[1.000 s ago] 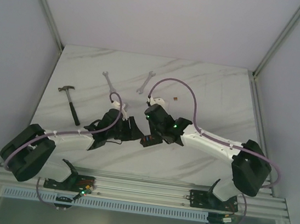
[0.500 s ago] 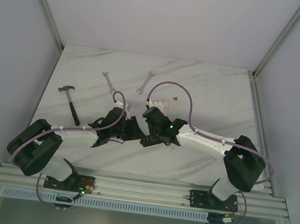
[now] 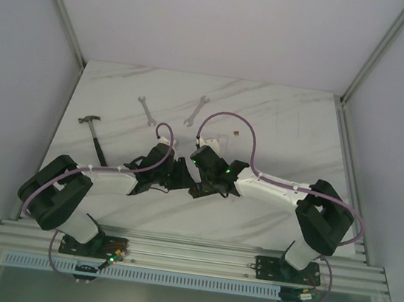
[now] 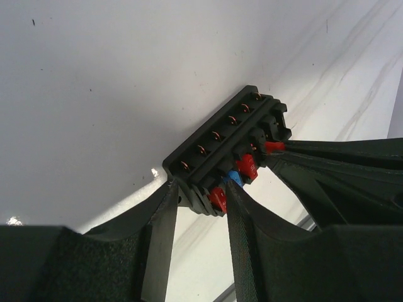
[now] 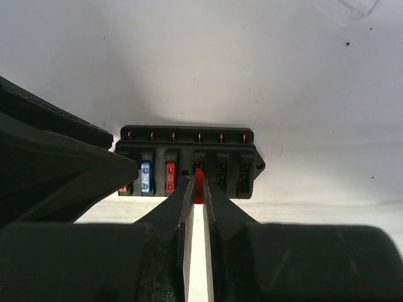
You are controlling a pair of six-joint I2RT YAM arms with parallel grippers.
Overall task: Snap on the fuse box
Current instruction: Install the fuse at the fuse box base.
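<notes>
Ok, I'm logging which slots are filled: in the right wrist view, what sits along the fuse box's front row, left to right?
blue fuse → seated red fuse → held red fuse, between the right gripper's jaws → two empty slots. The fuse box's leftmost slot is mostly hidden behind the left gripper.

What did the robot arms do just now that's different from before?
Both arms folded inward: the left elbow swung right, the right elbow swung left, and the left gripper closed partway at the fuse box. The fuse box, hammer and two wrenches stayed put.
</notes>
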